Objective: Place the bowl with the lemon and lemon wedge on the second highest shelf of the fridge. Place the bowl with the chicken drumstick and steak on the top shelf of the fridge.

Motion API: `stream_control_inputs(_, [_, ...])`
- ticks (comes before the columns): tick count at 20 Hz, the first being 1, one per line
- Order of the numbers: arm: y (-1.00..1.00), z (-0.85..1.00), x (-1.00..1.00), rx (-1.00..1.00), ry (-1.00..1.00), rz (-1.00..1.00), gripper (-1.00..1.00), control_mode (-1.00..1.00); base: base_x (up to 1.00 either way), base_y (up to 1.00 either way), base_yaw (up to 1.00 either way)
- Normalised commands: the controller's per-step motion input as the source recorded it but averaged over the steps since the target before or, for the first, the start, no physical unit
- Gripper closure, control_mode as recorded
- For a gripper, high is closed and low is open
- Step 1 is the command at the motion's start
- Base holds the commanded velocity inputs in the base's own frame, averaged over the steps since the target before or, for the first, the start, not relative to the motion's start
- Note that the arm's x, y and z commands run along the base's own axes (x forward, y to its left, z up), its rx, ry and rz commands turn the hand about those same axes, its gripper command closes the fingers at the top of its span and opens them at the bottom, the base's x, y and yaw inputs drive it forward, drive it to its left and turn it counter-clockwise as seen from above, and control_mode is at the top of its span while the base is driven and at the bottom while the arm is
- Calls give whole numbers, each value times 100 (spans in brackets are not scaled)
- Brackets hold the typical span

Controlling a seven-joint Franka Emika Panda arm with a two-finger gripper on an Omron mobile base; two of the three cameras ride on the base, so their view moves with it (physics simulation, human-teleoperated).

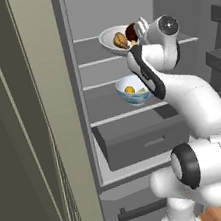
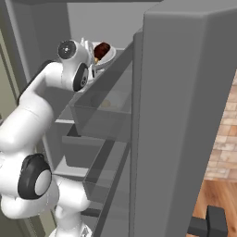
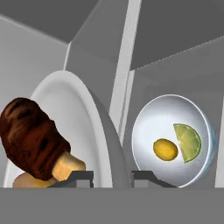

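My gripper [image 1: 138, 28] is shut on the near rim of the shallow white bowl [image 1: 111, 39], which is at the front of the top shelf [image 1: 90, 52]. Whether it rests on the shelf I cannot tell. It holds the golden chicken drumstick [image 1: 120, 40] and the dark steak [image 1: 131, 30]. In the hand view the fingertips of the gripper [image 3: 111, 177] straddle this bowl's rim [image 3: 94, 118], with the steak [image 3: 30, 135] close by. One level down, the bowl with the lemon and lemon wedge [image 1: 136, 97] stands on the second highest shelf [image 1: 104, 103]. The hand view shows this bowl [image 3: 153, 118], the lemon [image 3: 165, 149] and the wedge [image 3: 189, 142].
A grey drawer [image 1: 143, 145] sticks out below the shelves. The open fridge door [image 2: 185, 115] with its bins [image 2: 99, 120] stands close on the right of the arm. A tall cabinet side [image 1: 53, 116] borders the fridge on the left. The meat bowl [image 2: 109, 55] also shows past the door.
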Motion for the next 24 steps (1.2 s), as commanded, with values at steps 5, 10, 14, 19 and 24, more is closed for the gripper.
stream_control_inputs(5, [-5, 0, 69, 0, 2, 0, 100, -100, 0, 0, 0])
stream_control_inputs(10, [0, 0, 56, 0, 0, 0, 100, -100, 0, 0, 0])
stream_control_inputs(14, [0, 0, 42, 0, 1, 0, -100, -100, 0, 0, 0])
stream_control_inputs(19, [0, 0, -15, 0, -1, 0, -100, -100, 0, 0, 0])
stream_control_inputs(24, [0, 0, -92, 0, -13, 0, -100, -100, 0, 0, 0])
